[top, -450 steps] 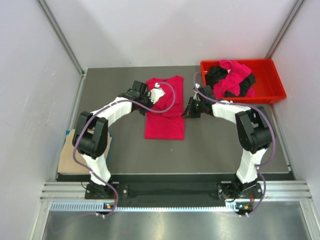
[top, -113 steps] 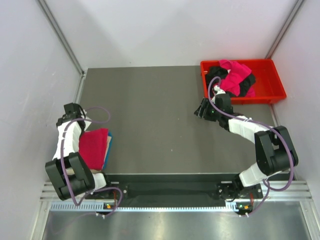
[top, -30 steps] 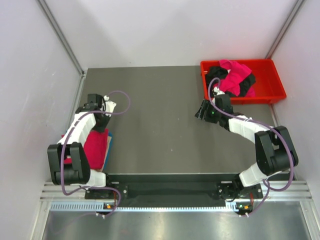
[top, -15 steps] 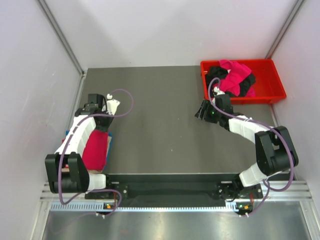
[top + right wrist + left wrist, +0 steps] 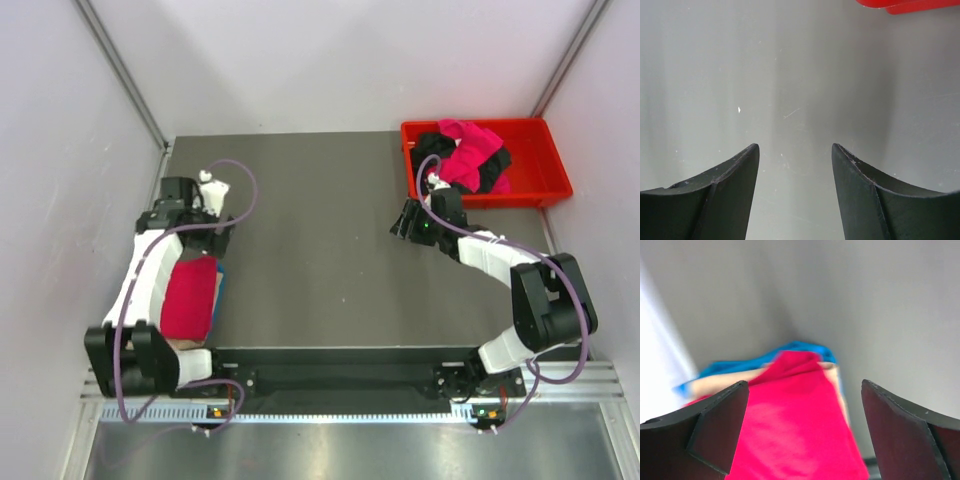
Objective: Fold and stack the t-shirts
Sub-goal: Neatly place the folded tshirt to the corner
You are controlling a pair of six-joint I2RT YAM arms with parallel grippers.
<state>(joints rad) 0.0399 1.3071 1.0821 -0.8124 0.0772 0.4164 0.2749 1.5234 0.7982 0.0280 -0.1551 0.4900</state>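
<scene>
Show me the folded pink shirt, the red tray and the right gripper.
folded pink shirt [image 5: 192,300], top view, middle of the cloth.
red tray [image 5: 537,160], top view, bare floor at its right end.
right gripper [image 5: 795,147], right wrist view, midway between its fingertips.

Bright even light, left wrist view blurred

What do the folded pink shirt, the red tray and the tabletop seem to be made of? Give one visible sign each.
The folded pink shirt: soft matte cloth, creased; the red tray: probably rigid plastic, straight walls, slight sheen; the tabletop: unclear, dark grey, smooth, faintly scratched.
</scene>
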